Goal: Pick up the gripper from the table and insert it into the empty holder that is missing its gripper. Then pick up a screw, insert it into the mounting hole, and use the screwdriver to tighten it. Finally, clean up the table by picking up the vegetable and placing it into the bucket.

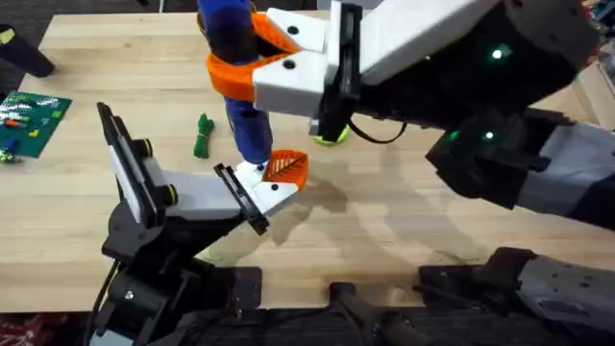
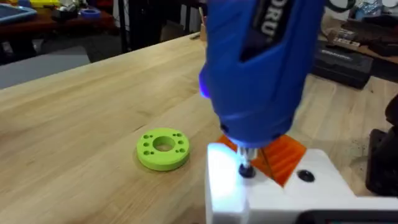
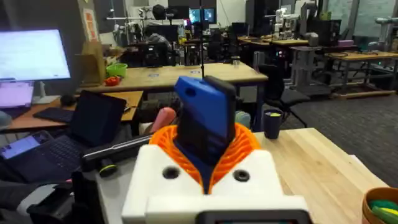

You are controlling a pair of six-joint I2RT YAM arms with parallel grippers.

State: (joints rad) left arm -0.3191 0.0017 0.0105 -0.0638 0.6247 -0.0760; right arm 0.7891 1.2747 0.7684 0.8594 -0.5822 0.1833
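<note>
bucket (image 3: 380,210): lime-green thing inside
screwdriver (image 1: 238,91): upright, long axis vertical, tip down on holder (image 1: 259,192)
right claw (image 1: 258,58): clenched round screwdriver
left claw: cannot tell

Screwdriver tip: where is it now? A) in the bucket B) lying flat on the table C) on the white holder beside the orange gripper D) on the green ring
C: the screwdriver stands upright, bit down on the holder beside the gripper.
</note>
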